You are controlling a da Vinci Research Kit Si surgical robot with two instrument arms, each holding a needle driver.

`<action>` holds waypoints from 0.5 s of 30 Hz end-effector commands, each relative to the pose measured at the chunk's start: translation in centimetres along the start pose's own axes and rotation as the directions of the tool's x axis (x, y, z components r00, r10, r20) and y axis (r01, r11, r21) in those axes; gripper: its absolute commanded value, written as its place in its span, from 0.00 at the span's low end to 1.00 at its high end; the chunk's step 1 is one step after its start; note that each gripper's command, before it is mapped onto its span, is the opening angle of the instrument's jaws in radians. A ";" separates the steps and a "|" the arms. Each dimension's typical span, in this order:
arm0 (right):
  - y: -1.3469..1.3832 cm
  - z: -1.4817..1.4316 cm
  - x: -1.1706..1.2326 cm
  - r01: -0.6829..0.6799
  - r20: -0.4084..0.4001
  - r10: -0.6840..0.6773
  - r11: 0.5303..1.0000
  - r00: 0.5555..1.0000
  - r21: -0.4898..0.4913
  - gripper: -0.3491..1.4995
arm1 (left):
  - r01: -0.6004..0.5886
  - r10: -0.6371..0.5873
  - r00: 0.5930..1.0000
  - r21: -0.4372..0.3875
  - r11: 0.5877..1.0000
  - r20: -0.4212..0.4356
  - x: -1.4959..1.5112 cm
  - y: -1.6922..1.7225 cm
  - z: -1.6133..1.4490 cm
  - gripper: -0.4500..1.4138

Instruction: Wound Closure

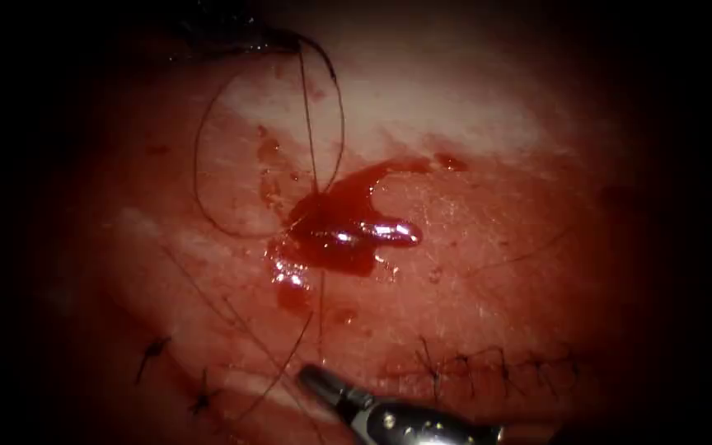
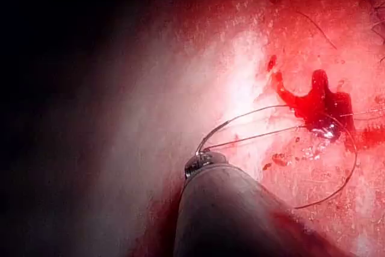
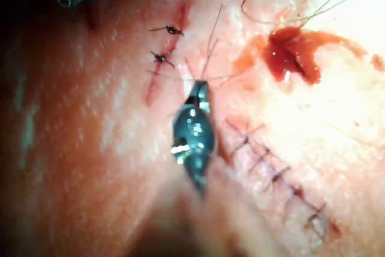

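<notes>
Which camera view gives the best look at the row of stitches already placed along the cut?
The right wrist view: the row of stitches runs close beside the right tool, each crossing distinct, with two knots further along. The endoscope view shows the same stitches dimly, near the frame's edge. The left wrist view gives no clear look at them.

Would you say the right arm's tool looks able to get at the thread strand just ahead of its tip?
Probably yes: the right tool lies low over the tissue, the thread passes close by its tip, and nothing stands between them.
</notes>
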 end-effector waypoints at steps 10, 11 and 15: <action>-0.15 -0.05 -0.17 0.008 0.016 -0.008 1.000 1.000 0.017 0.00 | -0.010 0.009 1.000 0.032 0.999 0.006 -0.02 -0.10 0.10 0.00; -0.15 -0.06 -0.17 0.008 0.015 -0.008 1.000 1.000 0.017 0.00 | -0.009 0.009 1.000 0.033 0.999 0.006 -0.03 -0.10 0.10 0.00; -0.15 -0.04 -0.17 0.008 0.015 -0.008 1.000 1.000 0.016 0.00 | -0.010 0.009 1.000 0.028 1.000 0.004 -0.07 -0.06 0.08 0.00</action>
